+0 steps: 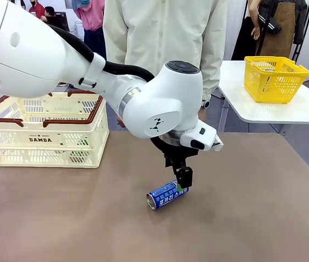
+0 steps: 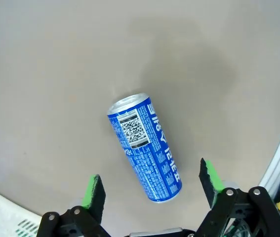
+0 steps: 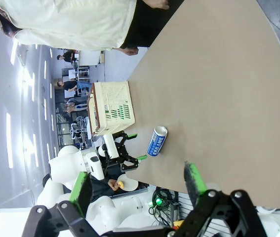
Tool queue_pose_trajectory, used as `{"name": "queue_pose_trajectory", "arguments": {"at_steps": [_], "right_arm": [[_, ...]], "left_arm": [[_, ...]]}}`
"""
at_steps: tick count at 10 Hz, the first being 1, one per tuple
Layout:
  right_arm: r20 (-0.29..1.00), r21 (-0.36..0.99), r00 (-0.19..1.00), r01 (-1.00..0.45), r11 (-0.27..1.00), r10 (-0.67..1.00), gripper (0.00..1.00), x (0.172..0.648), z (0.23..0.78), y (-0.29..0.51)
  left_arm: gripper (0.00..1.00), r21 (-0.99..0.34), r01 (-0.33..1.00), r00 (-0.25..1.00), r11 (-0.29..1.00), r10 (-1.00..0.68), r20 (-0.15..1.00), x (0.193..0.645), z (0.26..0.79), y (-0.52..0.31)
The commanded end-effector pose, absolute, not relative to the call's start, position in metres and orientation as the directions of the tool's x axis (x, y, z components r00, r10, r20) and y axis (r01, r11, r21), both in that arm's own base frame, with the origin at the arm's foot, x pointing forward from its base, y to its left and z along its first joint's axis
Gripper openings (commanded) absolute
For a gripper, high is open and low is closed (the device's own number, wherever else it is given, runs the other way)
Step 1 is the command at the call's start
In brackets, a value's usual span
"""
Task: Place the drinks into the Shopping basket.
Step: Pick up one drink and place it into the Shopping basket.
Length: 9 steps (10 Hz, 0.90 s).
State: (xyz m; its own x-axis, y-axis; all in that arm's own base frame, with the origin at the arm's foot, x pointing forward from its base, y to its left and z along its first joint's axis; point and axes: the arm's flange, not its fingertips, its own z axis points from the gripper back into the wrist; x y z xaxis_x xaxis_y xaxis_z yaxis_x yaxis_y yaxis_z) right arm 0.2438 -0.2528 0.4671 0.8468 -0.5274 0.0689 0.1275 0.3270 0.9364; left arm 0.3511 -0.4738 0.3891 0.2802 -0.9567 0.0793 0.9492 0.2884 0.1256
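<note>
Can [image 1: 167, 195] down on its side, right in the middle of the counter [image 1: 263, 218]! It's blue with white lettering, and the silver top is aimed at the near-left corner. The left arm reaches across and its left fingers [image 1: 183, 180] hang straight down over the can's other end. From the left wrist you get the full story. There is one green pad on each side of the can's base, daylight on both sides, fingers spread wide, nothing gripped. In the front view the pad tips sit very close to the metal, and I can't tell if one touches.

Over at the far-left of the counter sits the basket [image 1: 45, 136], cream lattice with a brown rim, "DAMDA" facing this way. It is well apart from the can. Something green shows low through its lattice wall, but what it is I can't make out.

Right fingers [image 3: 193, 178] are spread wide too, with nothing between them. They look along the counter from the side, with the can and basket far off.

A person [image 1: 165, 33] in a pale jacket stands at the far edge behind the arm. A yellow basket [image 1: 274, 79] rests on a separate white table, far right.
</note>
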Motion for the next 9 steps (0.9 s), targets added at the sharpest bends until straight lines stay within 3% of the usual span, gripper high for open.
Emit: {"name": "queue_pose_trajectory", "arguments": {"at_steps": [1, 9], "right_arm": [[0.086, 0.938, 0.848, 0.108, 0.330, -0.523, 1.00, 0.243, 0.467, -0.254], [0.086, 0.938, 0.848, 0.108, 0.330, -0.523, 1.00, 0.243, 0.467, -0.254]], "left_arm": [[1.00, 0.143, 0.951, 0.266, 0.274, -0.961, 0.069, 0.349, 0.390, -0.477], [1.00, 0.045, 0.981, 0.186, 0.189, -0.980, 0.069, 0.403, 0.311, -0.461]]}}
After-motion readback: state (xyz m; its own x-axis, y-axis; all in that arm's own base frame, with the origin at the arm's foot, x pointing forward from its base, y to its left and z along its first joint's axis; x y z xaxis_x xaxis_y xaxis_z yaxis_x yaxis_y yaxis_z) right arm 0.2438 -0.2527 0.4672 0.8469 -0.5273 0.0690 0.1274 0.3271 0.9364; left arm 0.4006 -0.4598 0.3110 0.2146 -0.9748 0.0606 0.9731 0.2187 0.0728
